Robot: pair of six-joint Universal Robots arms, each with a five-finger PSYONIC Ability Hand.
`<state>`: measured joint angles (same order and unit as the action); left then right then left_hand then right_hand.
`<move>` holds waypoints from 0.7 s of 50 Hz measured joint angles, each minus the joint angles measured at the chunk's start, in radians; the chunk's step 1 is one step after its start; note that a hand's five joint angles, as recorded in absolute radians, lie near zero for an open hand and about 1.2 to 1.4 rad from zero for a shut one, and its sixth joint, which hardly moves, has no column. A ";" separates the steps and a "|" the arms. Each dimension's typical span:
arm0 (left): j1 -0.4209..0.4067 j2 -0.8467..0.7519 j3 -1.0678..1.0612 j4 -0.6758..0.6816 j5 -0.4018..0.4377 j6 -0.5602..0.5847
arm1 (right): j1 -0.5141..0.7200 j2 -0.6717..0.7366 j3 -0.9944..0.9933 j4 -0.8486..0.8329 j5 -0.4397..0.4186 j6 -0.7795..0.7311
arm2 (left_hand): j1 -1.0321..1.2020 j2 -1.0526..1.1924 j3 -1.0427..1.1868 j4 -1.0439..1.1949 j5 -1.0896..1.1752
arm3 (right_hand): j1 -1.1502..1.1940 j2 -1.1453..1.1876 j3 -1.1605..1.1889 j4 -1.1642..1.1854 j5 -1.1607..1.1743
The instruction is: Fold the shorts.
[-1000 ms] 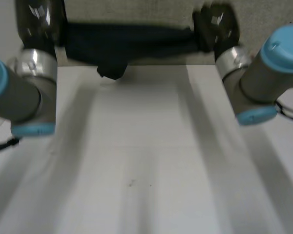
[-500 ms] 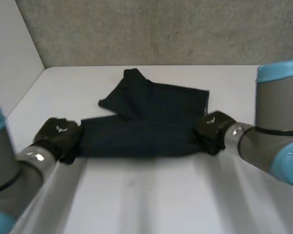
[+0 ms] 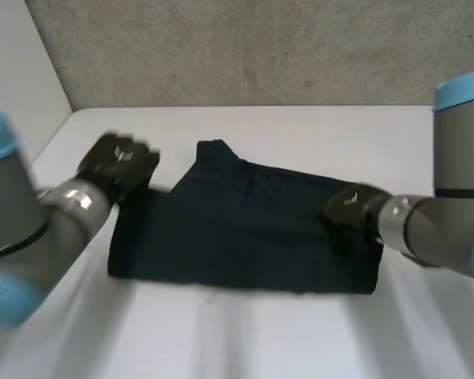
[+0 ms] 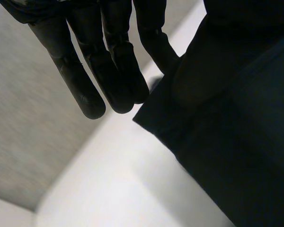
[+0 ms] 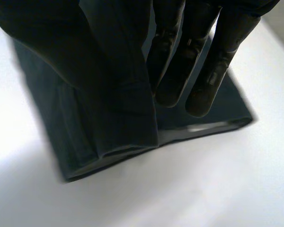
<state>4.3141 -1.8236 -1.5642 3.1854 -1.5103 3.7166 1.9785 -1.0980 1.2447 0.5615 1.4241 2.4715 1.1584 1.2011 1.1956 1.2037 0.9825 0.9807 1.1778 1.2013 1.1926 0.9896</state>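
1. A white table (image 3: pixel 300 126) spans the middle and lower frame in the head view.
2. Dark folded shorts (image 3: pixel 245 229) are held partly above the table at centre frame.
3. The left robot hand (image 3: pixel 118 162), at centre left, is closed, its fingers (image 4: pixel 85 90) holding the shorts' far left corner.
4. The right robot hand (image 3: pixel 351 209), at centre right, is on the shorts' right edge; I cannot tell whether it grasps them.

The shorts (image 3: pixel 245 229) are held partly above the middle of the counter (image 3: pixel 300 126), in stacked layers. The left hand (image 3: pixel 118 162) is at the far left corner of the shorts, its fingers (image 4: pixel 118 71) holding the cloth edge. The right hand (image 3: pixel 351 209) is over the right edge, its fingers (image 5: pixel 180 71) above the top layer. A wall (image 3: pixel 261 47) stands behind the counter.
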 measured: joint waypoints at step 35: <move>-0.110 -0.729 0.763 0.415 -0.126 -0.195 | 0.000 0.232 -0.157 -0.831 0.212 0.137 | -0.964 -0.999 -0.981 -0.999 -0.936 | -0.778 -0.958 -0.987 -0.957 -0.926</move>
<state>4.2038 -2.5522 -0.8010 3.6004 -1.6366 3.5216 1.9787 -0.8656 1.0875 -0.2698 1.6358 2.6087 0.1942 0.2025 0.2147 0.2044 0.0468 0.2027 0.2197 0.2140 0.2351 0.0639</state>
